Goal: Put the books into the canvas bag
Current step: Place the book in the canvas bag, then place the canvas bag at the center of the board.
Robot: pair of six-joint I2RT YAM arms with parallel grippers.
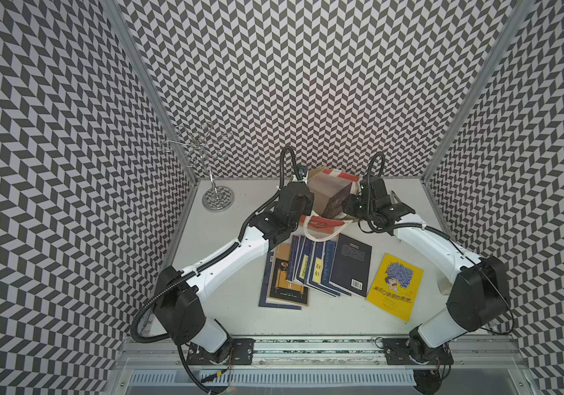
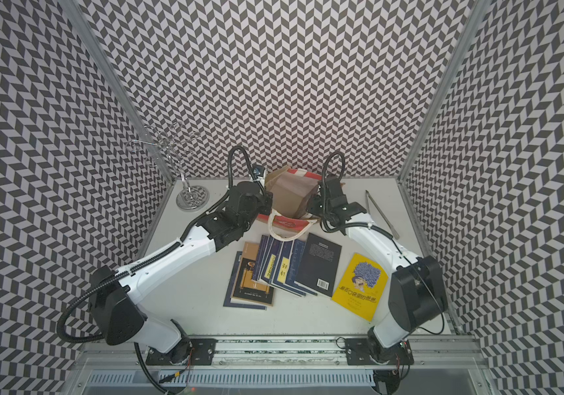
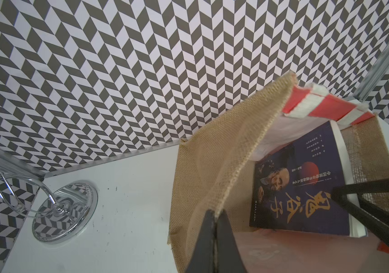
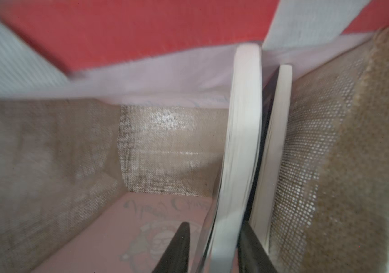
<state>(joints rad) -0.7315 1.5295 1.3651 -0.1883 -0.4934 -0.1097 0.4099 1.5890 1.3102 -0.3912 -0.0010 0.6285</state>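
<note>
1. A chrome wire stand (image 1: 218, 198) with a round base sits at the far left of the white surface (image 1: 239, 273).
2. A tan-and-black paperback with a gold scroll (image 1: 287, 280) lies near centre-left on top of a navy book.
3. The left pincer (image 3: 217, 212) is clenched on the rim of the bag's left tan jute wall.
4. A fan of navy paperbacks with yellow labels (image 1: 311, 270) overlaps just right of the tan one.
5. The boxy canvas bag (image 1: 325, 191), with red panels and jute sides, stands upright at far centre with its mouth open, between both arms.
6. Inside the bag, a navy book with gold characters (image 3: 306, 189) stands on edge towards the right wall, with a thinner book behind it.
7. The right pincer (image 4: 214, 223) reaches into the bag, released: its jaws straddle the thicker book's white pages, and one is visibly clear of it.
8. A dark book with a barcode (image 1: 352, 270) lies flat right of the fan.
9. A bright yellow paperback (image 1: 395, 287) lies apart at the near right.
</note>
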